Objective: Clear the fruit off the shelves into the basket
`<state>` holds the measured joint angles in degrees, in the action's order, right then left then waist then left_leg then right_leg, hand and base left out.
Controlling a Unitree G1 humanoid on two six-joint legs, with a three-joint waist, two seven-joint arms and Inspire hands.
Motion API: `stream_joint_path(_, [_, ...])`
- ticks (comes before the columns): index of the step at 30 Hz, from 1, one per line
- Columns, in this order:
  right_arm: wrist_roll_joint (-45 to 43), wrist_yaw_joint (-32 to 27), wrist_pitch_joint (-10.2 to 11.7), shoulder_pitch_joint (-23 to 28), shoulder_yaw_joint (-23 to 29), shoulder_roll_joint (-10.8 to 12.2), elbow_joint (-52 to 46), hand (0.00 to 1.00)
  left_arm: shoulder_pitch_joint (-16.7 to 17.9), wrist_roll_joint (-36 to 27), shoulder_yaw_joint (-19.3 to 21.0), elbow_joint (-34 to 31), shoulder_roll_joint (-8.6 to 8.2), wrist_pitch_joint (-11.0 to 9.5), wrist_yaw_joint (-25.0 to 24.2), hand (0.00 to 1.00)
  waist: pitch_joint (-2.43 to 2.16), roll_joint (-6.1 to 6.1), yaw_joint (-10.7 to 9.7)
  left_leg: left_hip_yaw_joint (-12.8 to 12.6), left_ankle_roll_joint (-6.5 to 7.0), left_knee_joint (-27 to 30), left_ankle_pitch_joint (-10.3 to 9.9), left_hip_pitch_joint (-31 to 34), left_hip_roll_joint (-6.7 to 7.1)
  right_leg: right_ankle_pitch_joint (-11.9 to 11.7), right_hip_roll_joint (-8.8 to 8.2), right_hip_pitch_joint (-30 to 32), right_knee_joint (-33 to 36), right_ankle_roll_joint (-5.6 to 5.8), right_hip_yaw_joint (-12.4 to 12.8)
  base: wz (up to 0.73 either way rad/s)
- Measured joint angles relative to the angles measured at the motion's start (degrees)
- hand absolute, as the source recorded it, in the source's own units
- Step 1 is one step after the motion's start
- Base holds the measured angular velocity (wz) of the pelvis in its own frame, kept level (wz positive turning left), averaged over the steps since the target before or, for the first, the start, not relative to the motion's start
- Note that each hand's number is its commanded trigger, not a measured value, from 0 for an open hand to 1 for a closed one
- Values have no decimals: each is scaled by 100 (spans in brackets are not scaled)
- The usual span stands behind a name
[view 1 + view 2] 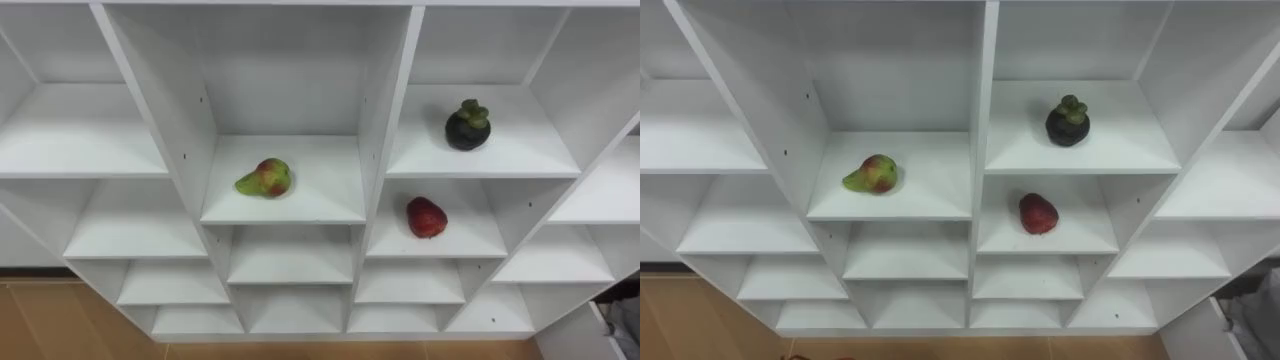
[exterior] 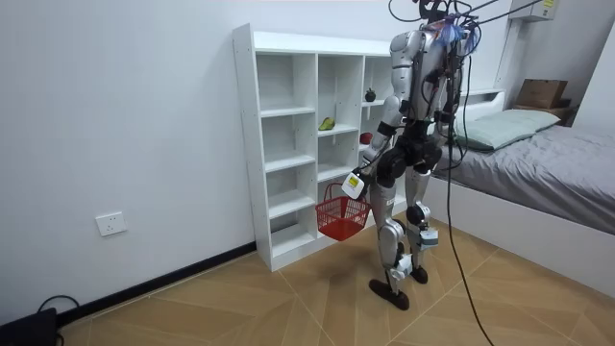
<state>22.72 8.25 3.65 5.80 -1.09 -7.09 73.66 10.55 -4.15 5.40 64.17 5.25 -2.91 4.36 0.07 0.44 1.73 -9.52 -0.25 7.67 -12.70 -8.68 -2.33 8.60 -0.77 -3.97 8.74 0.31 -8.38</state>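
Observation:
A white closet [image 1: 385, 120] of open shelves faces me. A green and red pear [image 1: 264, 179] lies on the middle column's shelf. A dark mangosteen [image 1: 467, 125] stands on the shelf to its upper right, and a red fruit [image 1: 426, 217] lies one shelf below that. In the room view I stand upright close to the closet [image 2: 288, 144]. My left hand [image 2: 356, 181] hangs low by my hip, shut on the handle of a red basket [image 2: 342, 217]. My right hand [image 2: 444, 142] hangs at my other side.
The other shelves hold nothing. Wooden floor [image 1: 40, 320] runs under the closet. A bed [image 2: 548, 173] with a grey cover stands behind me on the room view's right, near the closet's far end.

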Motion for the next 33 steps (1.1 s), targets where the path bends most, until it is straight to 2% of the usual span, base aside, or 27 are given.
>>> stream_joint_path(18, [-4,4,0,-3,7,0,5,0,0,-9,1,-4,0,-5,19,100,15,-23,-3,-1,0,-7,-1,10,0,0,4,8,-1,0,4,0])
stream_joint_path(26, [14,-150,7,5,72,-1,-34,0,-5,-3,6,-3,0,-17,-37,100,10,-20,-4,-21,0,-8,-1,8,-1,0,7,10,3,0,18,0])
stream_joint_path(27, [38,-176,8,5,82,-4,-35,0,-9,-7,6,-1,1,-17,-48,100,-5,4,-5,-22,0,-8,-1,4,-2,0,8,9,4,0,22,0])
stream_joint_path(30, [221,-262,71,46,205,-6,-56,0,-20,-19,8,16,0,-23,-82,100,-9,-8,-20,-19,0,-8,0,-46,-5,-1,13,-2,12,-1,44,-4])
stream_joint_path(33, [262,-445,174,77,432,-9,-89,0,3,-18,10,17,1,-55,-76,100,14,-12,-51,-111,0,-19,-1,-93,-10,-1,23,-17,16,-1,117,-12])
